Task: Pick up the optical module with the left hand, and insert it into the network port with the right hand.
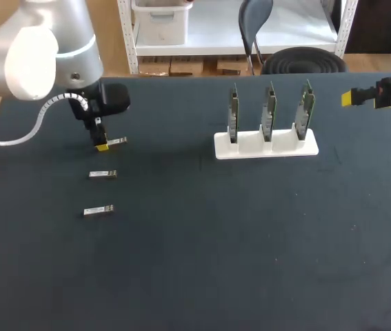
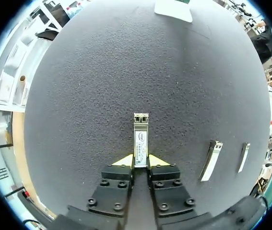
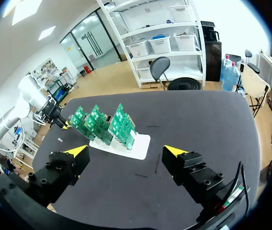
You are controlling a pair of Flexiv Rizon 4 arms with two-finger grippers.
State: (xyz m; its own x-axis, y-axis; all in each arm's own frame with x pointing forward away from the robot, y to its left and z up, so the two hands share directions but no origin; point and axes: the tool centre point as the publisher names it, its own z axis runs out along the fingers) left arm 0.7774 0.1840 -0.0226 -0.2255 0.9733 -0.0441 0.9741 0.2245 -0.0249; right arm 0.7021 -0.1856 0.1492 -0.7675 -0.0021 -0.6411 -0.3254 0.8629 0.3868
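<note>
Table (image 1: 202, 276): black, matte, fine-grained top — filling most of the head view.
Light: even, soft — faint short shadows.

On your left part of the table (image 1: 181, 276), three optical modules lie in a column running front to back, apart from one another. The rearmost module (image 1: 116, 142) (image 2: 140, 139) lies on the table with its near end between the fingers of the left gripper (image 1: 102, 145) (image 2: 140, 160), which touch it from both sides. The middle module (image 1: 103, 174) (image 2: 211, 159) lies in front of it, and the front module (image 1: 98, 210) (image 2: 243, 156) nearest you. Right of centre, toward the back, the stand (image 1: 264, 146) (image 3: 139, 145) sits on the table with three circuit boards (image 1: 269, 110) (image 3: 119, 124) upright in it, side by side. The right gripper (image 1: 350, 98) (image 3: 126, 151) is at the far right, beside the stand and well apart from it, fingers spread wide
</note>
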